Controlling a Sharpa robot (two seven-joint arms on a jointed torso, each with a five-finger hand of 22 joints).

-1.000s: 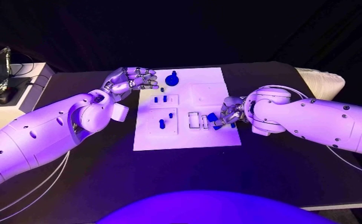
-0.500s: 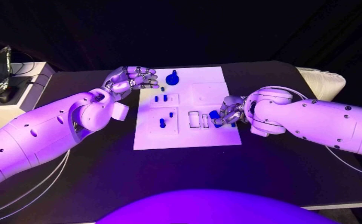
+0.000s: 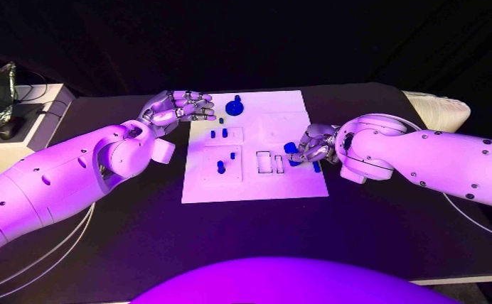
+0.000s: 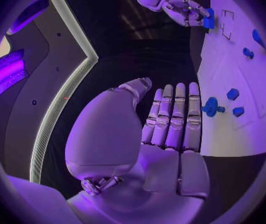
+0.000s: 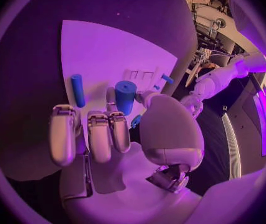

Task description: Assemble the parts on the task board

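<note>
The white task board (image 3: 257, 183) lies in the middle of the black table. My right hand (image 3: 316, 146) hovers over the board's right side and pinches a short blue cylinder (image 3: 291, 148) between thumb and a finger; the right wrist view shows that cylinder (image 5: 125, 95) upright above the board (image 5: 102, 50). A blue rod (image 5: 77, 90) lies flat on the board beside the fingers. My left hand (image 3: 180, 109) hangs at the board's far left edge, holding nothing, its fingers (image 4: 173, 114) straight. A round blue knob (image 3: 234, 107) stands near it, and small blue pegs (image 3: 218, 133) stand in the board.
Rectangular slots (image 3: 264, 162) lie in the board just left of my right hand. Another blue peg (image 3: 220, 167) stands in the near left block. A pale padded object (image 3: 443, 111) sits at the table's right edge, and a grey box (image 3: 36, 109) stands off the left.
My right hand has carried the blue cylinder a little toward the far side of the board, away from the slots. The left hand has stayed in place.
</note>
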